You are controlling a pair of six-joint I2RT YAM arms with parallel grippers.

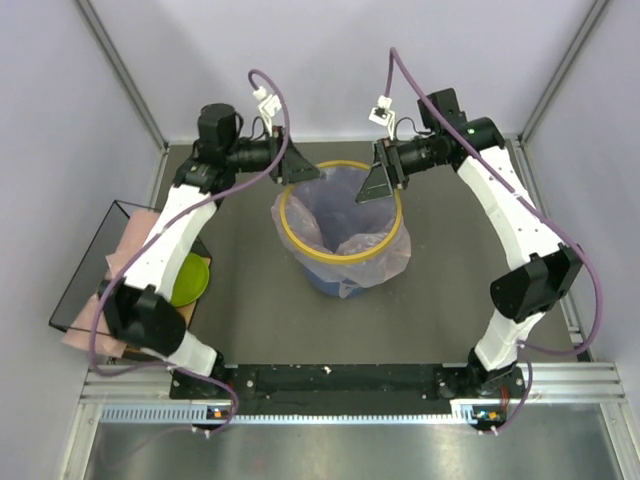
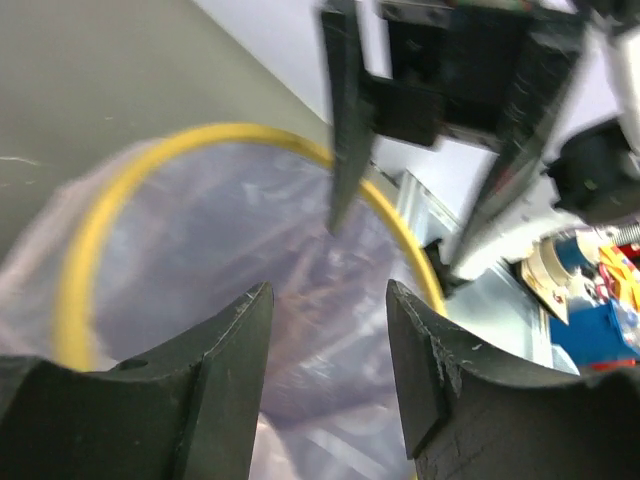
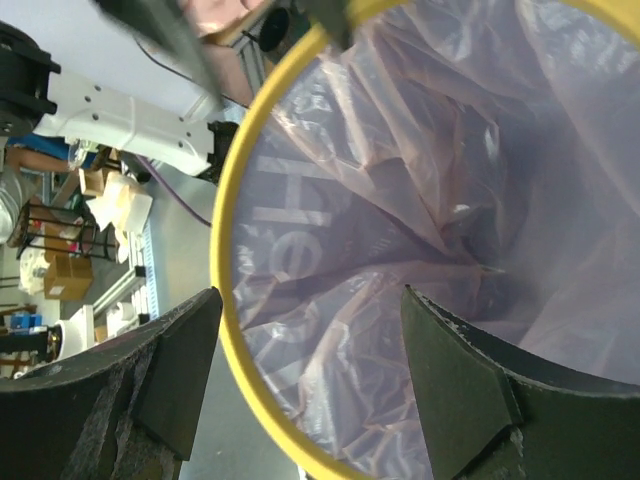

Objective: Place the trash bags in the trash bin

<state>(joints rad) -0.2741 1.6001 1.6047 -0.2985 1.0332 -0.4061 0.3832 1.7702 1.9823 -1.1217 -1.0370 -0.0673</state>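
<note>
Trash bag (image 1: 345,205), crinkly pink, inside round yellow-rimmed trash bin (image 1: 281,222); left end effector (image 2: 330,295), right end effector (image 3: 310,300) wide, empty

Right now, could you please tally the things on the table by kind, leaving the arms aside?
Trash bin: 1
Pink bag lining the bin: 1
Pile of pink bags: 1 (too flat to count the bags in it)
Green bowl: 1
Black tray: 1
Total: 5

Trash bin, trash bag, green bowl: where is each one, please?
trash bin (image 3: 222,250): right wrist view, on its yellow rim.
trash bag (image 1: 345,215): top view, on plastic inside the bin.
green bowl (image 1: 192,280): top view, on its visible part.
</note>
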